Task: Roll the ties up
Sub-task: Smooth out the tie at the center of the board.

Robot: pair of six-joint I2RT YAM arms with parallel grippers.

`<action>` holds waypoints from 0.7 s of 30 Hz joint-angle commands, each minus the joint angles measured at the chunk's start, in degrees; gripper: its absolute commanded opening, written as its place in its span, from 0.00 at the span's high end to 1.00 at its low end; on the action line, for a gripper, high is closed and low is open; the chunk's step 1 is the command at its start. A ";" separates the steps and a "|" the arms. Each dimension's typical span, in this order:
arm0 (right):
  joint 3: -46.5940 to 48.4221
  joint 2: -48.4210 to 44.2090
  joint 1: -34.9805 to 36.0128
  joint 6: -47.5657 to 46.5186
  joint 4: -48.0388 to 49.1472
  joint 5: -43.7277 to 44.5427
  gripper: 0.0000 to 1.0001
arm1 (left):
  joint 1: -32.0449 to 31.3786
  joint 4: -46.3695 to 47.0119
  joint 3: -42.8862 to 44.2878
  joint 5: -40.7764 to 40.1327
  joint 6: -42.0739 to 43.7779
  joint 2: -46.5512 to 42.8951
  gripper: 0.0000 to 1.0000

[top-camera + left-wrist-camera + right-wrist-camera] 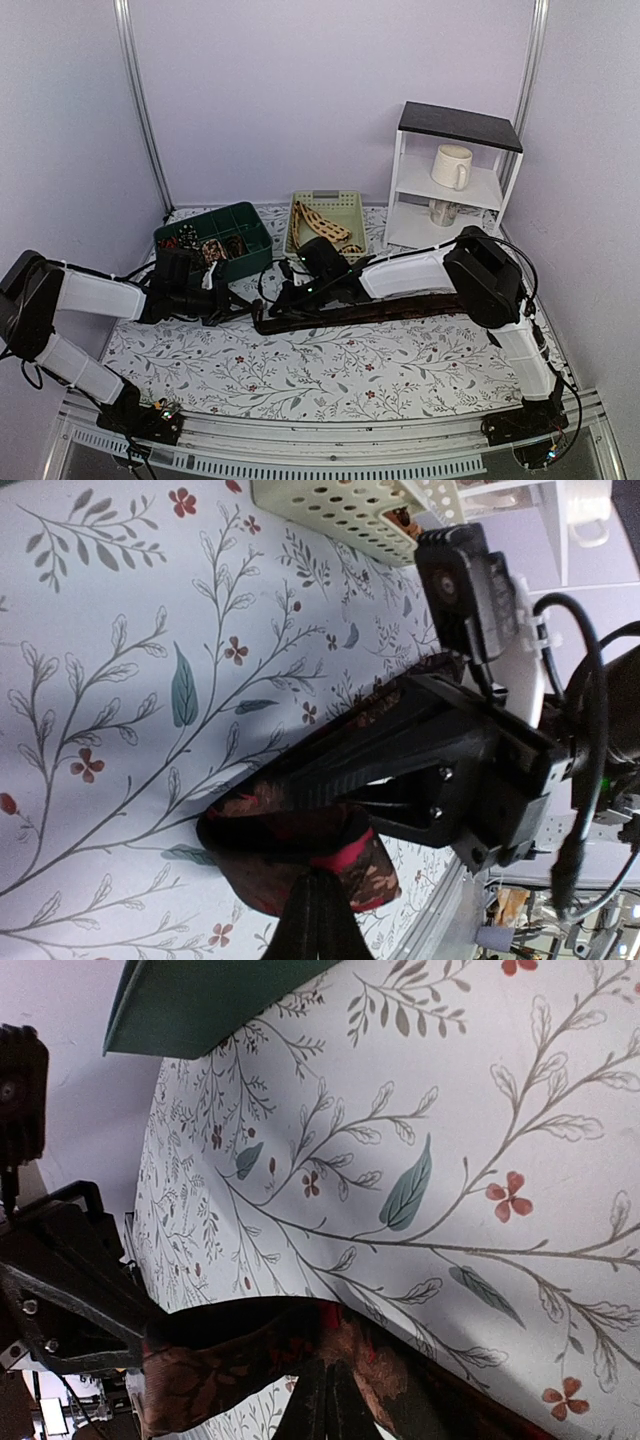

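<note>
Nearest me, my left fingers (315,925) were clamped narrow on the folded end of the dark brown-black patterned fabric necktie (380,312), a red edge showing in the fold. Just beside them, my right fingers (325,1405) were pinched on that same end, hardly any gap between them. Both pairs met at the necktie's left tip, left of centre on the floral-print desk (350,375). From there the strip ran long and flat to the right, under my right forearm. So the roll, I reckoned, had to travel rightward along that axis. Further back sat the dark green compartment bin (250,262) and the pale perforated basket (352,205), holding a beige necktie with dark brown markings (320,222). Farthest back stood the white shelf unit (455,180).
</note>
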 commanded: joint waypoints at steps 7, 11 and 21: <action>-7.74 -10.50 -1.89 -0.27 1.27 5.54 0.94 | -2.81 1.54 2.44 -0.60 -0.20 2.30 1.00; -10.63 -13.50 -2.24 -0.02 2.37 5.91 0.87 | -3.59 2.14 3.18 -1.06 -0.34 3.45 1.00; -10.97 -11.98 -2.02 2.61 4.98 2.28 0.75 | -6.08 3.40 5.67 -2.50 0.02 8.29 1.00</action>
